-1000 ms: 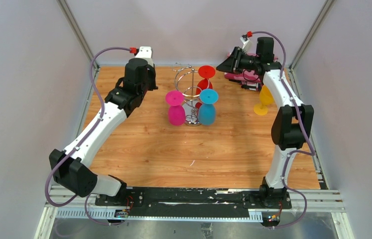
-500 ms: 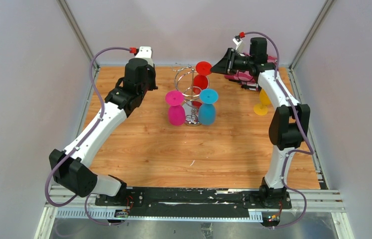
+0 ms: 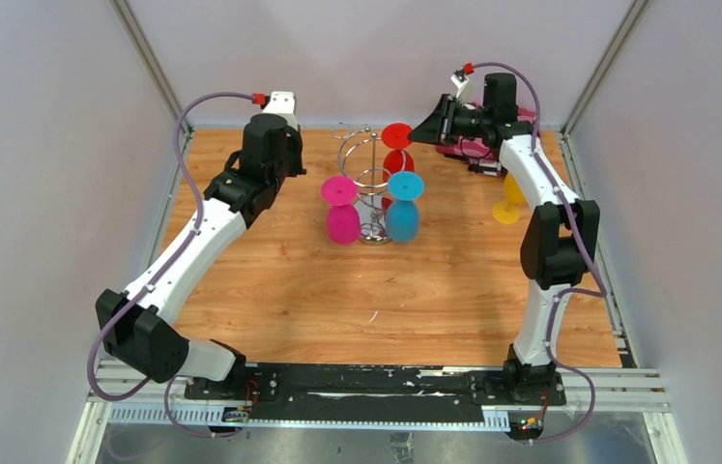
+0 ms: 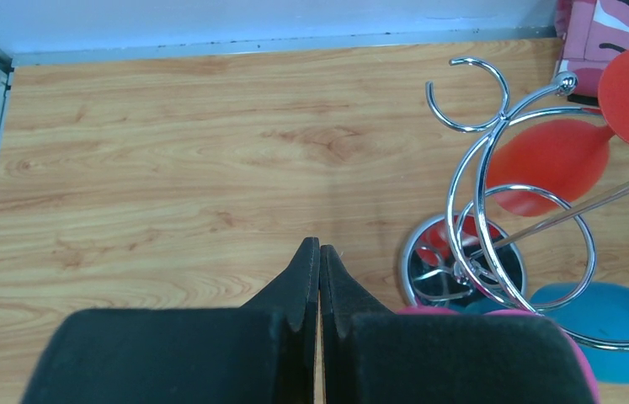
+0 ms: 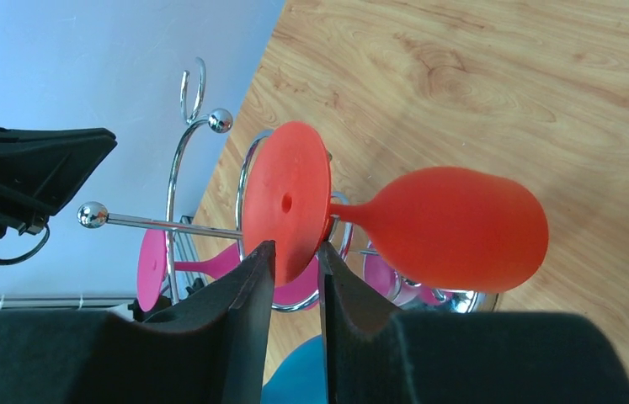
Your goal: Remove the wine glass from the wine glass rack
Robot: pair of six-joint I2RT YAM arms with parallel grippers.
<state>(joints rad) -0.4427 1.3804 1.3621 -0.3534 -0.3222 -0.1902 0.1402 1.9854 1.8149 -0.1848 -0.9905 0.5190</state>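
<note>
The red wine glass point(image 3: 396, 145) hangs upper centre on the rack point(image 4: 429, 261), one of three there with the pink glass point(image 3: 341, 217) and the blue glass point(image 3: 402, 217). The right gripper point(image 5: 294, 252) is part open around its foot. The left gripper point(image 4: 319, 248) is closed and empty. Only the top view shows the one yellow glass point(image 3: 509, 198), at right.

Probably lab: panel-walled robot table point(image 3: 279, 309)
</note>
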